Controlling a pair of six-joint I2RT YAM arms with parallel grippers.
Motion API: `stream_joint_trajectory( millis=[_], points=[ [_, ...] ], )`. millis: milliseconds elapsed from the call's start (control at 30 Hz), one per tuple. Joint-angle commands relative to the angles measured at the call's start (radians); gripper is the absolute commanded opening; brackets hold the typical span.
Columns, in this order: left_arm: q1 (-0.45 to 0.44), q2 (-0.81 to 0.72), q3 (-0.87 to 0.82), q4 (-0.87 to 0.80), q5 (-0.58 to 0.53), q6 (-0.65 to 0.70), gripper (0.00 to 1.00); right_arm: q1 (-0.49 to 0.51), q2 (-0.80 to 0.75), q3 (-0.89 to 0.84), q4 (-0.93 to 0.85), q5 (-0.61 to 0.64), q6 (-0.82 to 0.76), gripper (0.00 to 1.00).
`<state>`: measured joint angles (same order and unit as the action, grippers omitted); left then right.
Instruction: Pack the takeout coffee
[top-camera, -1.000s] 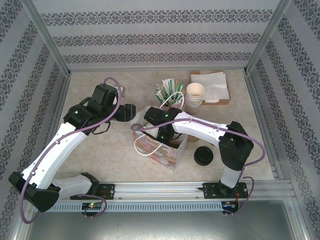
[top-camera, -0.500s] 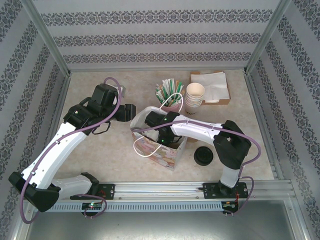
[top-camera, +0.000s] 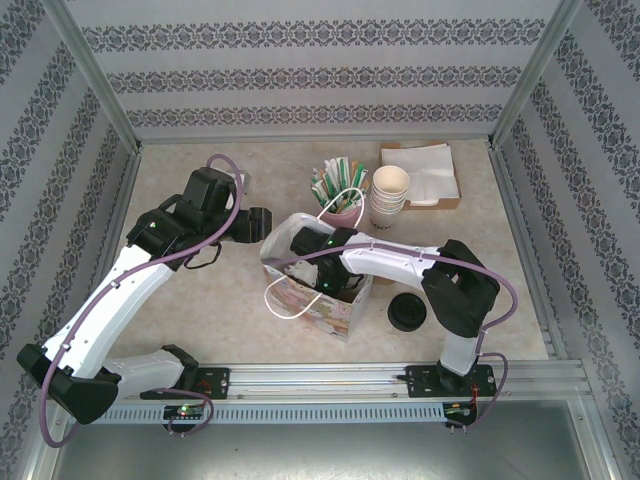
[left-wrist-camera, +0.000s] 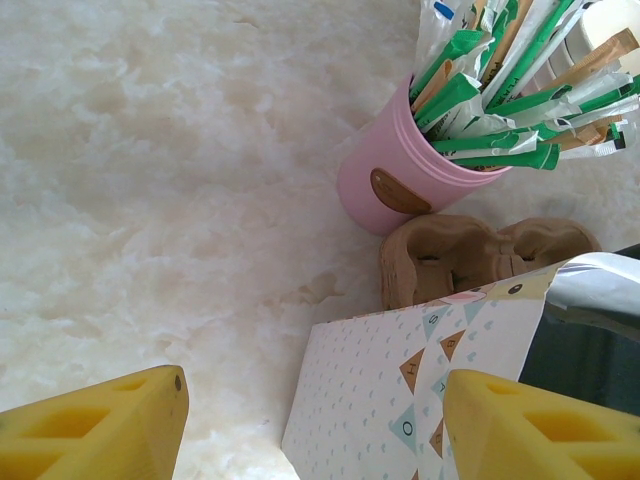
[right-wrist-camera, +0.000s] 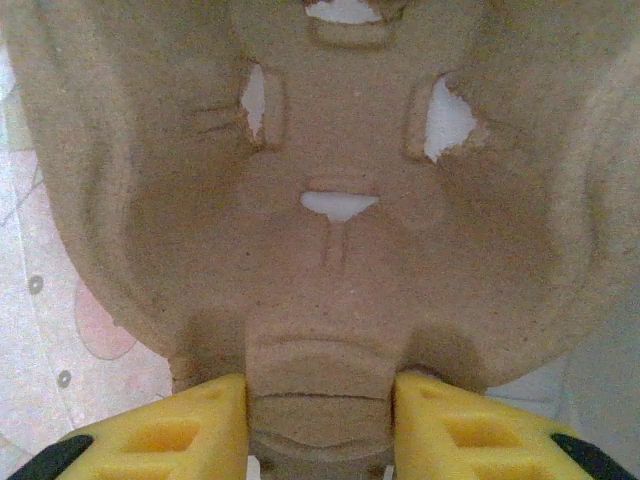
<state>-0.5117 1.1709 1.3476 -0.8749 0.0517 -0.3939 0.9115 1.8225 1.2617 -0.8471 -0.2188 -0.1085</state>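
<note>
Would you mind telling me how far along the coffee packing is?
Done: nothing certain. In hand: the right end effector clasps a brown moulded-pulp cup carrier at the patterned paper gift bag. Remaining: the small dark cup with round black lid sits outside, beside the bag.

Pink cup (left-wrist-camera: 400, 170) of sachets, cream cup stack (top-camera: 390, 190), white napkins (top-camera: 428, 165)

Beige table (top-camera: 500, 225) holds patterned bag (top-camera: 322, 310), pink cup (top-camera: 345, 212), napkin tray (top-camera: 442, 204).
</note>
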Motion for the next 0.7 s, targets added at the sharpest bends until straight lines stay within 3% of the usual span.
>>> stream_joint_trajectory(
  millis=[0,167,267,667],
  points=[
    [-0.014,-0.022,-0.002,0.003,0.009,-0.016,0.69,-0.009,0.027,-0.014,0.014,0.027,0.001,0.42],
    [-0.013,-0.023,0.004,-0.004,0.007,-0.013,0.69,-0.008,-0.028,0.021,0.006,0.039,0.009,0.52],
    [-0.014,-0.023,0.007,-0.005,0.005,-0.013,0.69,-0.009,-0.064,0.034,-0.002,0.045,0.014,0.62],
    [-0.013,-0.015,0.004,0.006,0.047,-0.029,0.69,-0.007,-0.171,0.128,-0.070,0.054,0.039,0.78]
  ],
)
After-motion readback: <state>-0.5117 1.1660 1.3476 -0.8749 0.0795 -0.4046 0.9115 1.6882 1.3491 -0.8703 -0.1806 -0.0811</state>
